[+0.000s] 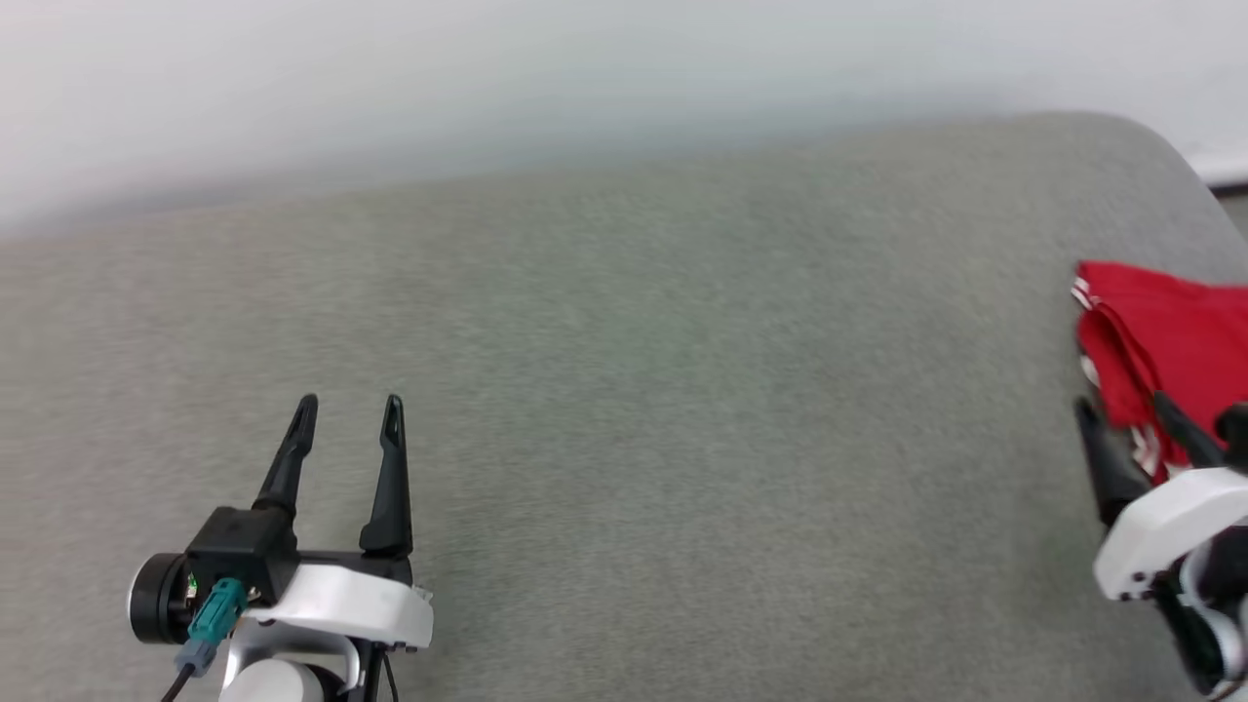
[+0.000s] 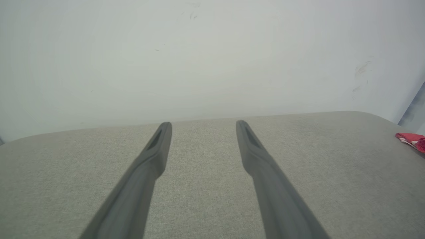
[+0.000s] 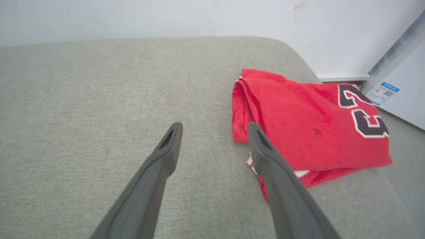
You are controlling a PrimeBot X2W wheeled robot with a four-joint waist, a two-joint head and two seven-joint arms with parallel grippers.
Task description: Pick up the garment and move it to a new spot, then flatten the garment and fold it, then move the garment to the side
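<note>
Though plain red overhead, garment (image 3: 298, 126) numerals (image 3: 363, 111) from right wrist.

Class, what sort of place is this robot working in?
Probably an indoor room, perhaps domestic: a grey upholstered cushion, like a sofa or mattress, stands against a plain white wall, with a folded red garment on it.

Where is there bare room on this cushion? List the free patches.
Free: the grey cushion from the open left gripper across to the garment, back to the wall. Crowded: the right end, where the folded garment lies by the open right gripper.
</note>
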